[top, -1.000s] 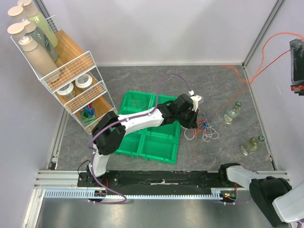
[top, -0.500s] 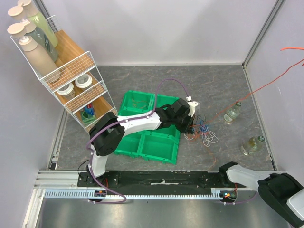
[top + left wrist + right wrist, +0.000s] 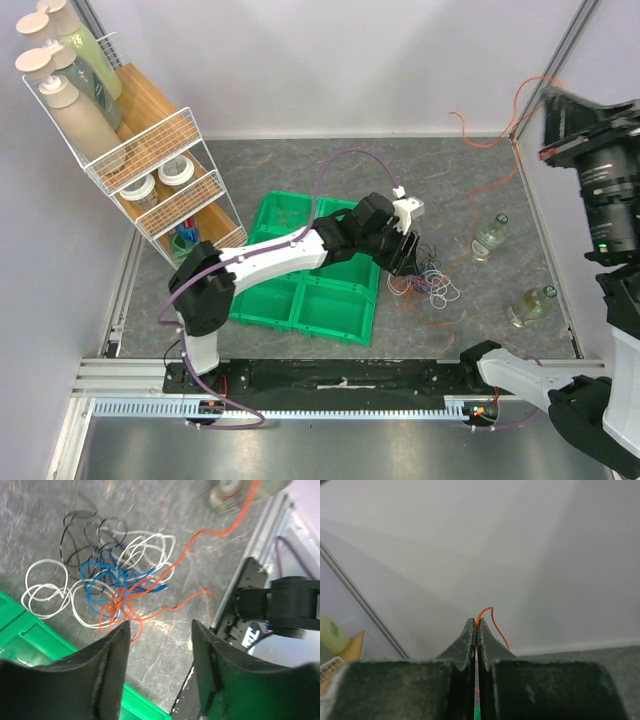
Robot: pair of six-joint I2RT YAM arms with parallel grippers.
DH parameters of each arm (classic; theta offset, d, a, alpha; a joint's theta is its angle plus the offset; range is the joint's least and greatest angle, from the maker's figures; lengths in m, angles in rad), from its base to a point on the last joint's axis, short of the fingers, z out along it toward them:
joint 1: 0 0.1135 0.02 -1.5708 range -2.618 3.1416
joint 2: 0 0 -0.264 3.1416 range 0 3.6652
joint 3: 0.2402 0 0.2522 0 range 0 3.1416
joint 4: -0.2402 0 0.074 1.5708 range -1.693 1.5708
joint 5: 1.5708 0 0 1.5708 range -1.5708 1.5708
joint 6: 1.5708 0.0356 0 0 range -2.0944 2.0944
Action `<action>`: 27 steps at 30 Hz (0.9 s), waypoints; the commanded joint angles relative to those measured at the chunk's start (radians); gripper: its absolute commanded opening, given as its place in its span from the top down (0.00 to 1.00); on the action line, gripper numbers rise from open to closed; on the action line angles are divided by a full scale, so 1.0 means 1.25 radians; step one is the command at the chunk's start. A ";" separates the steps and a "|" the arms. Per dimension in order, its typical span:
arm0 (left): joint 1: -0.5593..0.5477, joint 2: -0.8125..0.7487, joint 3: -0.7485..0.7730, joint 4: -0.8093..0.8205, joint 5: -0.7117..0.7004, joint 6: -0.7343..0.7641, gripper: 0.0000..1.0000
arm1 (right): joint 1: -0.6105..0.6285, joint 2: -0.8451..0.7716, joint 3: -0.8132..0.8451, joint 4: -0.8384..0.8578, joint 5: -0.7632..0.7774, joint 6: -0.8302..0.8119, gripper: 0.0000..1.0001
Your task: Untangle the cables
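Right gripper (image 3: 476, 626) pinching the orange cable (image 3: 490, 608); left gripper (image 3: 160, 627) spread above the tangled cables (image 3: 120, 587), just right of centre overhead.

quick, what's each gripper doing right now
Left gripper: open, holding nothing, above the cable tangle.
Right gripper: closed, pinching the orange cable.

Left arm (image 3: 285, 258): white shells between bulky black joints, rooted on a black base (image 3: 192, 378) toward 7 o'clock overhead. Trailed by a thin purple hose (image 3: 335, 170) ending at a white wrist block. Left gripper (image 3: 160, 630): broad matte black fingers (image 3: 107, 675), grainy-faced. Right arm (image 3: 608, 190), toward 3 o'clock: black ribbed cylinder, pale labels, small green light. Right gripper (image 3: 476, 625): dark, wedge-tipped.
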 commanded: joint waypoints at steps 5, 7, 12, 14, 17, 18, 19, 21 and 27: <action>-0.001 -0.197 0.056 0.024 0.047 0.042 0.28 | 0.005 -0.014 0.002 -0.119 -0.063 -0.014 1.00; -0.003 -0.202 0.077 0.058 0.030 0.035 0.28 | 0.003 -0.011 0.012 -0.122 -0.079 -0.005 1.00; -0.017 -0.175 0.095 0.188 0.026 0.052 0.27 | 0.005 0.009 0.046 -0.122 -0.118 0.034 1.00; -0.025 -0.142 0.122 0.215 0.024 0.052 0.27 | 0.005 0.019 0.065 -0.122 -0.125 0.050 1.00; -0.030 -0.081 0.152 0.227 0.042 0.011 0.32 | 0.005 0.030 0.092 -0.119 -0.129 0.063 1.00; -0.033 -0.070 0.149 0.238 0.049 0.000 0.32 | 0.003 0.032 0.097 -0.118 -0.129 0.067 1.00; -0.041 -0.057 0.147 0.247 0.057 -0.002 0.33 | 0.005 0.034 0.103 -0.117 -0.132 0.067 1.00; -0.060 -0.036 0.144 0.260 0.074 0.006 0.32 | 0.003 0.036 0.108 -0.118 -0.134 0.070 1.00; -0.084 0.011 0.110 0.349 0.198 -0.068 0.28 | 0.005 0.037 0.113 -0.124 -0.139 0.072 1.00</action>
